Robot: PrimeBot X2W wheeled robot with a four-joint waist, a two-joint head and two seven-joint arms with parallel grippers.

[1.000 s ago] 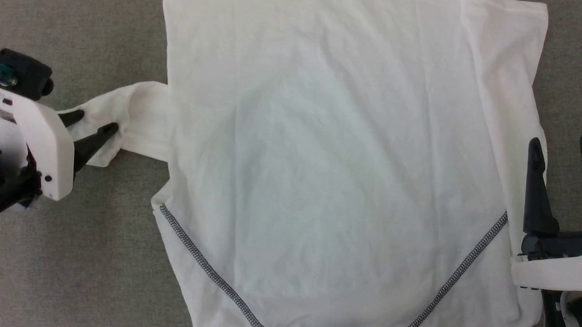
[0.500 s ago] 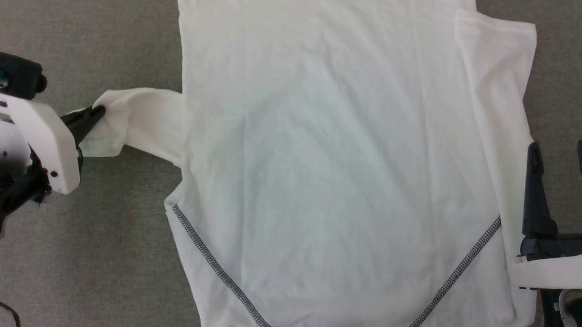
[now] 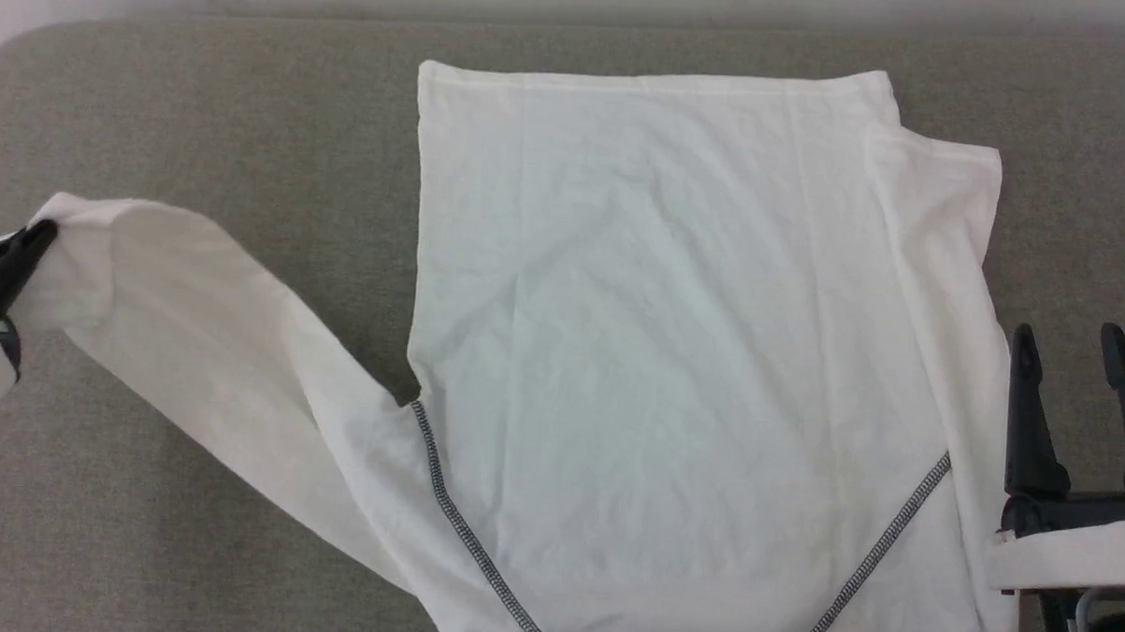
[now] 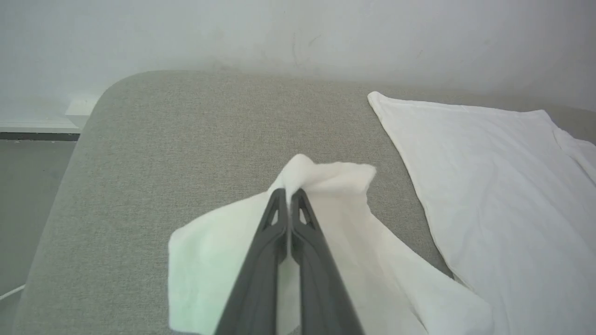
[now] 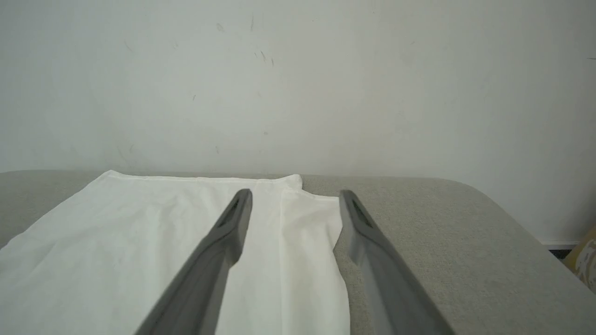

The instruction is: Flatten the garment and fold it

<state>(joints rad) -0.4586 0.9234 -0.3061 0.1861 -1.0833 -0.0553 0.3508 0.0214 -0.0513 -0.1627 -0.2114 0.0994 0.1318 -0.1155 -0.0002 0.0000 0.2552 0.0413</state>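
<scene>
Since a second ago my left end effector (image 3: pixel 34 240) has clamped shut on the cuff (image 3: pixel 74 233) and drawn the sleeve (image 3: pixel 215 351) out to the left. The sleeve was bunched short against the body then, and my head camera has also tipped, so the bench's (image 3: pixel 205 107) far edge now shows.

At the far left, in the left wrist view, the two fingers of my left end effector (image 4: pixel 288 193) are pressed together with the cuff (image 4: pixel 326 174) pinched between their tips, and loose fabric hangs around them above the bench (image 4: pixel 186 116).

From there the sleeve runs diagonally right and towards me, joining the garment (image 3: pixel 664 357) at the left line of dark zigzag stitching (image 3: pixel 466 528).

The garment's body lies flat across the middle of the bench, lightly creased, with its straight far edge close to the bench's far side. A second zigzag line (image 3: pixel 877 551) slants across its near right corner. A long strip of fabric (image 3: pixel 940 226) lies folded over along the right edge.

At the far right my right end effector (image 3: pixel 1067 334) is wide open and holds nothing. Its fingers point away from me just beside the garment's right edge. In the right wrist view they (image 5: pixel 295 195) straddle that edge above the garment (image 5: pixel 139 232) and bench (image 5: pixel 442 223), facing the pale wall (image 5: pixel 298 93).
</scene>
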